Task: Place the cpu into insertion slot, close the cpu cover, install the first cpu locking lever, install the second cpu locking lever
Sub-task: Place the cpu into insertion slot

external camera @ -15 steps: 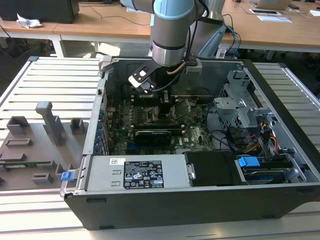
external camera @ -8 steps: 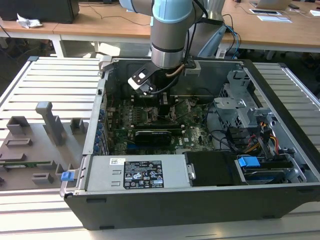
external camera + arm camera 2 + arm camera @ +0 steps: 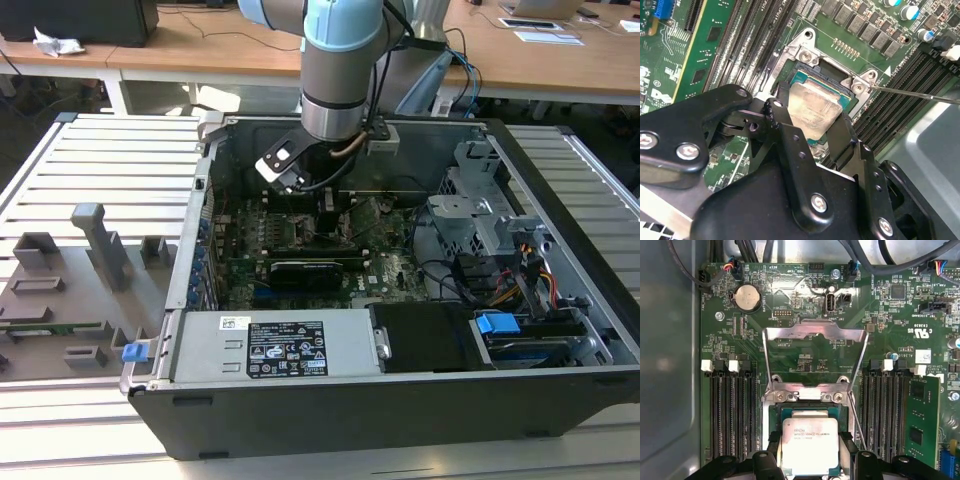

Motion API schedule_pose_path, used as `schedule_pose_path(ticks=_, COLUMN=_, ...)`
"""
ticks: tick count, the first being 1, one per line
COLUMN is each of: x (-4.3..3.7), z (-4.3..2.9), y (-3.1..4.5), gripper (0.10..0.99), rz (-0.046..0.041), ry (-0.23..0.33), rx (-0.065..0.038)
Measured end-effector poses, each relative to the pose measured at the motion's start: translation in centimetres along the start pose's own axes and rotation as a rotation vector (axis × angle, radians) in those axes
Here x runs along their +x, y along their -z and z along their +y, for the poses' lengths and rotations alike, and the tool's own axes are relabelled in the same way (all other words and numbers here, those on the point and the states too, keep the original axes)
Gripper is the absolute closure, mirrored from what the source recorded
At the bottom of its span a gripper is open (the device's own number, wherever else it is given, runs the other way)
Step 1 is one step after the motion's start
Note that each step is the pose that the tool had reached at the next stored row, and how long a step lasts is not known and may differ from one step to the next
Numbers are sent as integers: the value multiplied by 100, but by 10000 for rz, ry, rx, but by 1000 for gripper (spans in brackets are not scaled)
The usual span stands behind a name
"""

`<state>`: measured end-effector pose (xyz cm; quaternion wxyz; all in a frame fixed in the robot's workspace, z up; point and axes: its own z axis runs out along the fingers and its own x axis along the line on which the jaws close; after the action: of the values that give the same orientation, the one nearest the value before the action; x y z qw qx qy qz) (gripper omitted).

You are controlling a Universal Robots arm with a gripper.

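The cpu (image 3: 809, 444), a flat silver-grey square chip, sits between my gripper's (image 3: 811, 452) black fingers (image 3: 771, 446), which are shut on its two sides. It hovers at the insertion slot (image 3: 810, 412), whose dark socket and metal rim show just past the chip's edge. In the second wrist view the cpu (image 3: 812, 111) lies slightly tilted over the insertion slot (image 3: 824, 75), still held by the gripper (image 3: 812, 127). The cpu cover (image 3: 812, 330), a thin silvery frame, is swung open away from the socket. In the exterior view the gripper (image 3: 325, 215) reaches down into the case.
Long black memory slots (image 3: 732, 410) flank the socket on both sides. A thin wire locking lever (image 3: 912, 94) sticks out beside the socket. A coin battery (image 3: 746, 296) and cables (image 3: 875, 260) lie beyond the cover. The open computer case (image 3: 190, 250) walls in the board.
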<state>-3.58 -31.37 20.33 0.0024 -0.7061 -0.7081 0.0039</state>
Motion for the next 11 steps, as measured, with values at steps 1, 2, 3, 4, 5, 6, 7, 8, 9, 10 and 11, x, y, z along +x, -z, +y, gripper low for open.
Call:
schedule_pose_path(ticks=1, x=0, z=0, y=0, gripper=545, rz=-11, ry=0, rx=1)
schedule_pose_path(ticks=2, x=0, z=-1, y=0, gripper=545, rz=-13, ry=-2, rx=0)
schedule_pose_path(ticks=3, x=0, z=0, y=0, gripper=545, rz=-14, ry=-1, rx=0)
schedule_pose_path(ticks=4, x=0, z=-1, y=0, gripper=533, rz=-16, ry=-1, rx=0)
schedule_pose_path(ticks=5, x=0, z=0, y=0, gripper=533, rz=-19, ry=-1, rx=0)
schedule_pose_path(ticks=6, x=0, z=-1, y=0, gripper=471, rz=-20, ry=-1, rx=0)
schedule_pose_path(ticks=7, x=0, z=-1, y=0, gripper=471, rz=-21, ry=-1, rx=0)
schedule_pose_path(ticks=8, x=0, z=-1, y=0, gripper=471, rz=-24, ry=-1, rx=0)
schedule_pose_path(ticks=9, x=0, z=-1, y=-1, gripper=471, rz=-26, ry=-2, rx=0)
schedule_pose_path(ticks=10, x=0, z=-1, y=0, gripper=471, rz=-28, ry=-2, rx=1)
schedule_pose_path(ticks=11, x=2, z=-2, y=28, gripper=471, rz=-62, ry=-5, rx=0)
